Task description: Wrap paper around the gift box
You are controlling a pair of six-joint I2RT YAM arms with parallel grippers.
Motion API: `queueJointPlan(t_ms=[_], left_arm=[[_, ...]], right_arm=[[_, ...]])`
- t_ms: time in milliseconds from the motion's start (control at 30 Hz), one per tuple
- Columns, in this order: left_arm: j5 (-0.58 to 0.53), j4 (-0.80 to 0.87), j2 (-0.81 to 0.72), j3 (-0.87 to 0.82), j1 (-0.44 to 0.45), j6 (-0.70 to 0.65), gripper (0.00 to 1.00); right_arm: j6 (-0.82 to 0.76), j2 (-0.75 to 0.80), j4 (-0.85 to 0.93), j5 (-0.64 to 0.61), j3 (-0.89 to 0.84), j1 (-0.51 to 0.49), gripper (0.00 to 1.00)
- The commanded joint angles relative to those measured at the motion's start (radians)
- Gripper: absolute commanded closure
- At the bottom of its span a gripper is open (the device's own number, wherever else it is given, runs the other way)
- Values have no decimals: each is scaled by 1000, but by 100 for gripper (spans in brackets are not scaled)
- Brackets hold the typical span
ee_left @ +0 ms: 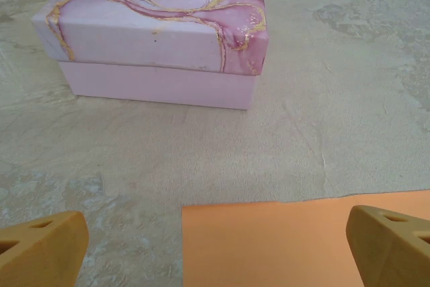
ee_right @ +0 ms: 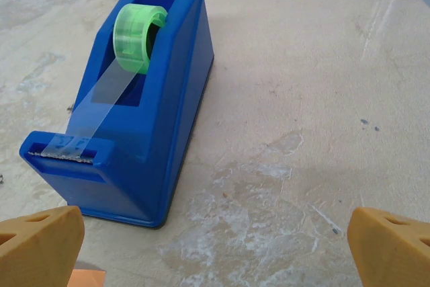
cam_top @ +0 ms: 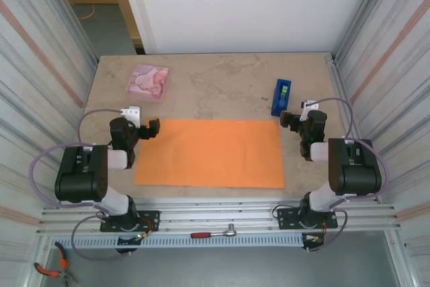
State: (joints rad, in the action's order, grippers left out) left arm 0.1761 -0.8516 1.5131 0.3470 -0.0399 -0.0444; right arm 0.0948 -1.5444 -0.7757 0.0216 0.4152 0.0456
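OK, left gripper (ee_left: 215,253) and right gripper (ee_right: 215,250) gape empty. Gift box (ee_left: 158,38), far-left corner of table (cam_top: 228,85): probably light, rigid; pinch sidewalls.

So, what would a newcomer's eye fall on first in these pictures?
The bright orange paper lies flat on the near half of the table. The pink box sits at the far left, apart from it, and the blue tape dispenser with its green roll at the far right. The left gripper and right gripper stand open at the sheet's far corners.
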Motion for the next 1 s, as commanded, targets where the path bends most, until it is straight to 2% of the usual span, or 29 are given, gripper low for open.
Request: queueJointPlan(t_ms=[0,867,967], left_arm=[[13,-29,-10,12,-9,-4,1],[-26,60,-1,64,12,-15,1],[-65,79,1,76,31,-22,1]], right_arm=[[-13,7,4,6,7,3,1],[-11,6,0,9,6,7,1],[-10,5,4,14,8,9,1]])
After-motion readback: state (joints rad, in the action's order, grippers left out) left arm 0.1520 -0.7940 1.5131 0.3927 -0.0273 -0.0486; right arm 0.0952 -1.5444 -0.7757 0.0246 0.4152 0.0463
